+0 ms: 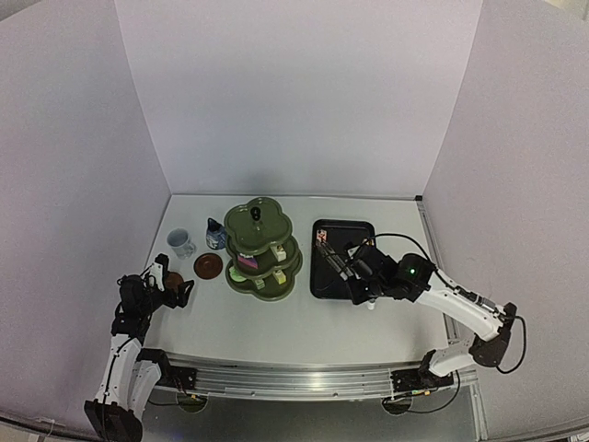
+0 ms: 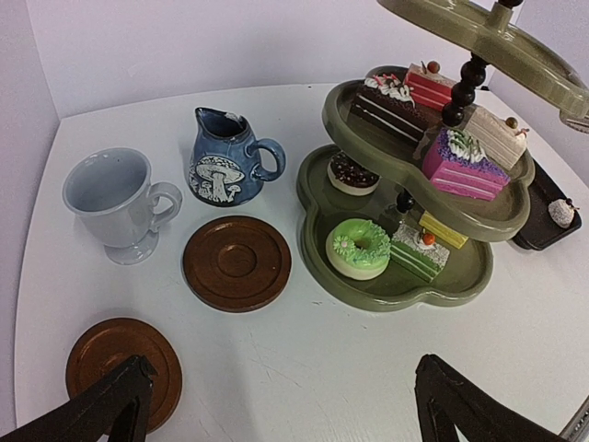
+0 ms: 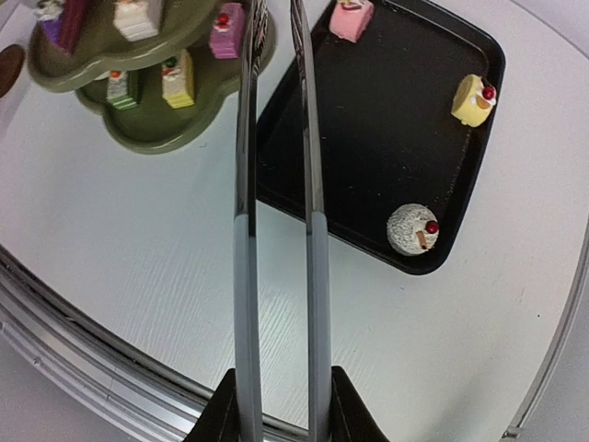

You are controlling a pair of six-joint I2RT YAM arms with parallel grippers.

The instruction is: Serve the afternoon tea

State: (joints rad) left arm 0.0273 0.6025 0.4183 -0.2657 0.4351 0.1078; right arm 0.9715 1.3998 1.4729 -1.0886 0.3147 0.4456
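Stand [image 1: 262, 249], at the top view's centre, holds cakes [image 2: 465, 164] on its two lower tiers, but three more lie in the tray [image 3: 386, 138], and mug [image 2: 115, 203] and pot [image 2: 224, 158] stand off the coasters [image 2: 236, 262]; we judge serving roughly half done. Our right gripper [image 3: 281, 410] clamps the tongs [image 3: 244, 276], with the tray's cakes to the right of the blades. Our left gripper [image 2: 281, 378] gapes empty near the lower-left coaster.

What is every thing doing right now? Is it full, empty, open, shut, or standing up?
white mug: upright, empty.
blue pot: upright, beside the mug.
coasters: flat, nothing on them.
stand: upright, cakes on lower two tiers, top bare.
tray: holds three cakes.
tongs: squeezed nearly shut, no cake seen.
left gripper: open, empty.
right gripper: shut on tongs.
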